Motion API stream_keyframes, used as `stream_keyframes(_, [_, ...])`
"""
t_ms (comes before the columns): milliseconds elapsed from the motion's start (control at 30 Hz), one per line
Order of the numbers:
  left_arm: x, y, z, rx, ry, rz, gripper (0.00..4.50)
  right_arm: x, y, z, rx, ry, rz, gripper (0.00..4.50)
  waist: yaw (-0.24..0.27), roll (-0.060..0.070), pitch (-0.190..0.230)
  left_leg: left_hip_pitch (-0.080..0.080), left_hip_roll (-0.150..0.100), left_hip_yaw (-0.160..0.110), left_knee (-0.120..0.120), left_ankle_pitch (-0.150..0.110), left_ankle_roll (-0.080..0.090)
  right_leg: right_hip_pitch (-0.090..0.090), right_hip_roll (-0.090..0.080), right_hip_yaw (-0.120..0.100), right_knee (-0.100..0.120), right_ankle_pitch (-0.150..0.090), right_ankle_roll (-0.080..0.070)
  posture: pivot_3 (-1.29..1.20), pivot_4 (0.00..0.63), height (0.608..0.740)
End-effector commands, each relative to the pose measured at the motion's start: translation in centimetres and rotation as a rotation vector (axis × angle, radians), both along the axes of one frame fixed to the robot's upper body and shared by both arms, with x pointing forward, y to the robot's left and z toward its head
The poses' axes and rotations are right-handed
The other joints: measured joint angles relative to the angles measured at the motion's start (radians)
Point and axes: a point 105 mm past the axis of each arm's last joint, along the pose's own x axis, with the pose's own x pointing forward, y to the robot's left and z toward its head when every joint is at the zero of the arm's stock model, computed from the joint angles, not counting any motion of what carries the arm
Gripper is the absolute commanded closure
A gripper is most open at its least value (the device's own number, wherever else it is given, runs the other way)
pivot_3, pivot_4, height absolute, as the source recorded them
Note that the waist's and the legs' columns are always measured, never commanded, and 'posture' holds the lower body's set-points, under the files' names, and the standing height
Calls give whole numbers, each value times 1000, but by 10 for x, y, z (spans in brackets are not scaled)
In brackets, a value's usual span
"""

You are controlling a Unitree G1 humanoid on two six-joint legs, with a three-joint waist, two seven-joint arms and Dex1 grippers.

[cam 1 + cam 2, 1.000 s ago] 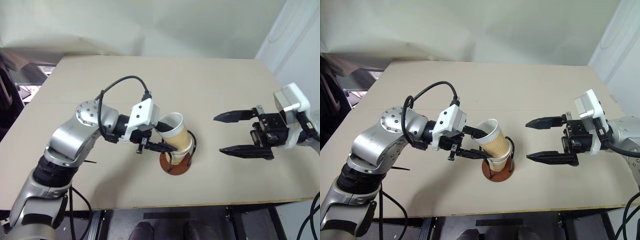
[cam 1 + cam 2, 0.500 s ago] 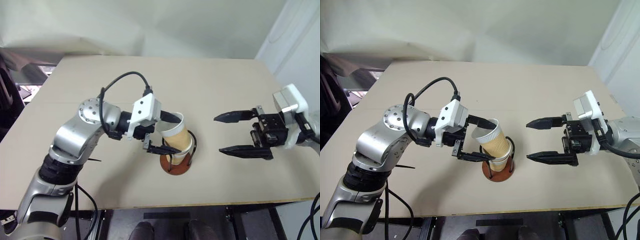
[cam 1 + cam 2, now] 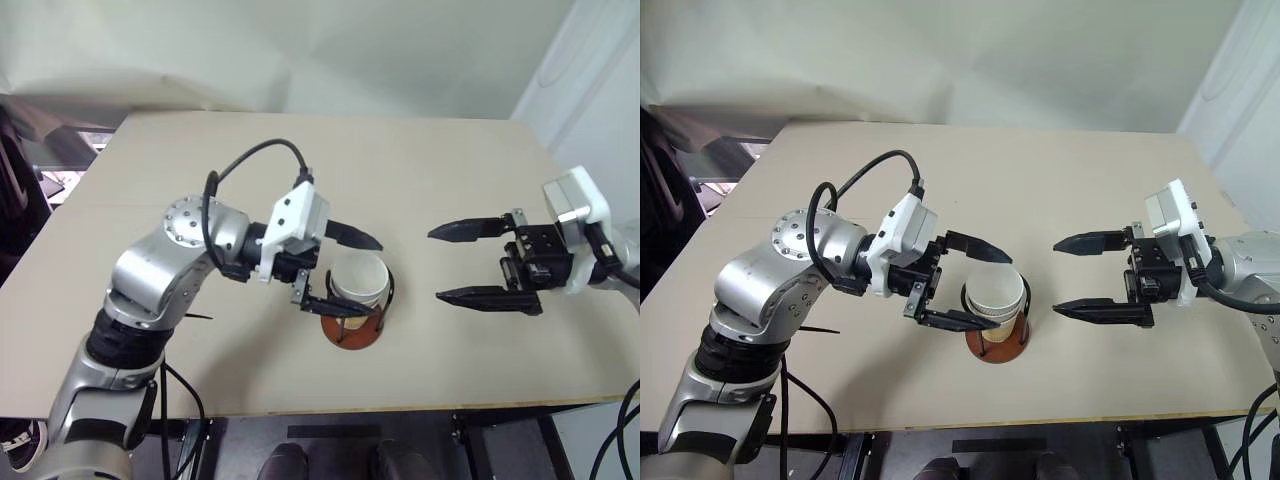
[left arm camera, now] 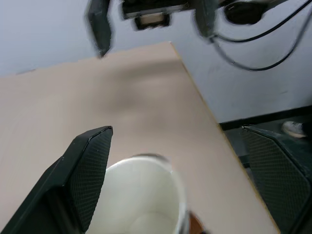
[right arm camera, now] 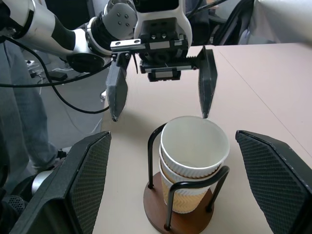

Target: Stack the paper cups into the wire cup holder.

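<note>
The paper cups (image 5: 194,142) sit nested upright in the wire cup holder (image 5: 155,146), white insides facing up, on its reddish-brown base (image 3: 349,337) near the table's front middle. My left gripper (image 3: 364,277) is open, and its black fingers (image 5: 115,90) straddle the top cup's rim with a gap only on the front side and hold nothing. The left wrist view looks down into the top cup (image 4: 141,195). My right gripper (image 3: 437,264) hovers open to the right of the holder, pointing at it, with nothing between its fingers.
The beige table (image 3: 420,170) stretches bare behind and to both sides of the holder. Its front edge (image 3: 400,408) runs close below the holder. A pale wall stands beyond the far edge.
The left gripper opened and let go of the tilted top cup. That cup dropped upright into the stack. The right gripper stayed put.
</note>
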Motion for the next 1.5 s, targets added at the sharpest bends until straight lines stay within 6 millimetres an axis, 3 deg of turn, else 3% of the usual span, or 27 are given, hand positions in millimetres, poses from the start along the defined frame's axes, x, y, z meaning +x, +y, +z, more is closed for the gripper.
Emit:
stream_keyframes(33, [16,53,38,-25,-114,185,29,-3,-8,-1,-53,-23,-2,349,-3,0,0,0,0,0,0,0,0,0,0,0,0,0,0,0,150,740])
stream_keyframes(300, [-19,139,26,102,-3,401,29,12,-37,-12,-163,-16,-71,349,-11,0,-1,0,2,0,-8,0,0,-3,-2,1,-2,0,0,0,150,740])
stream_keyframes(467, [-36,171,17,130,55,532,29,19,-54,-19,-216,-4,-106,349,1,-2,-2,0,2,0,-8,0,0,-3,-2,1,-2,0,-1,0,150,740])
stream_keyframes(600, [-46,198,14,115,83,654,29,23,-74,-11,-188,4,-151,349,1,-4,-3,0,2,1,-6,-1,1,-2,-3,1,0,-1,-1,0,150,740])
stream_keyframes(867, [-57,209,2,80,148,700,29,25,-98,-8,-188,36,-189,349,0,-4,-3,2,0,1,-6,-1,1,-2,-2,1,4,-2,-6,0,150,740])
stream_keyframes(1500, [-52,201,-14,66,180,687,29,37,-99,-9,-207,34,-208,349,-1,-4,-3,3,0,2,-6,-1,1,-4,-1,0,11,-4,-10,0,150,740])
